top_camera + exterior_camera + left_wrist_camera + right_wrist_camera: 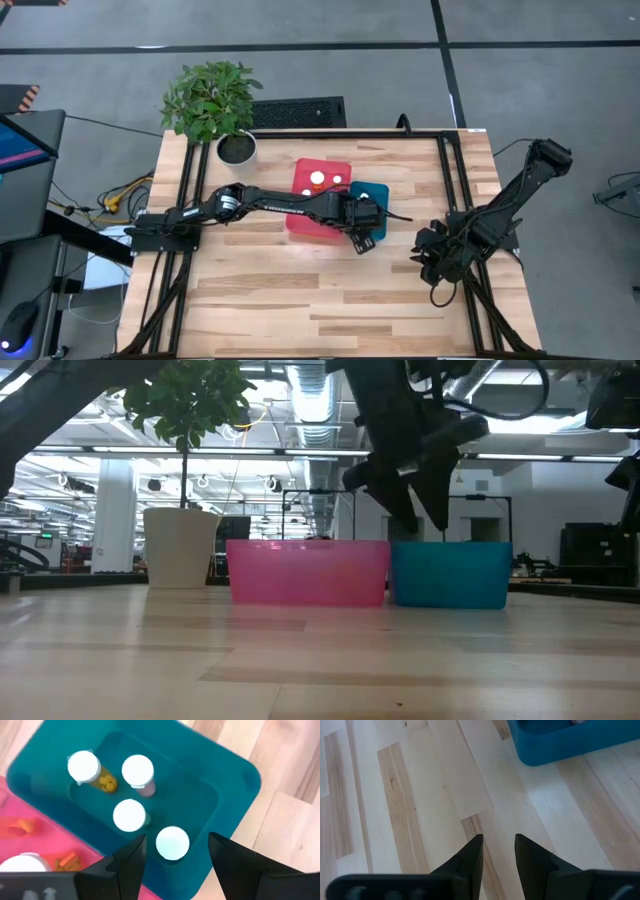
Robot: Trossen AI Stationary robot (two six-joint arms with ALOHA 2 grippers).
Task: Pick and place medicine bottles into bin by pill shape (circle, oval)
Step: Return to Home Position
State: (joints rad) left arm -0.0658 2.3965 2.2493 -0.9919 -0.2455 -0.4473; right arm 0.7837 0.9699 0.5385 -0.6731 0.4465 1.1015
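Above the blue bin (240,770) our left gripper (176,837) hangs with fingers spread, holding nothing. Only its wrist view shows us four white-capped medicine bottles (129,815) inside. Overhead, we see the pink bin (322,165) just left, and our right gripper (498,840), narrowly parted, far right.

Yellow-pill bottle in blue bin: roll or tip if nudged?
Probably light: the yellow-pill bottle shows only a few pills. Its round body would likely roll if tipped, though the blue bin walls should stop it. Left gripper hangs open above the bin; right gripper hovers over the table.
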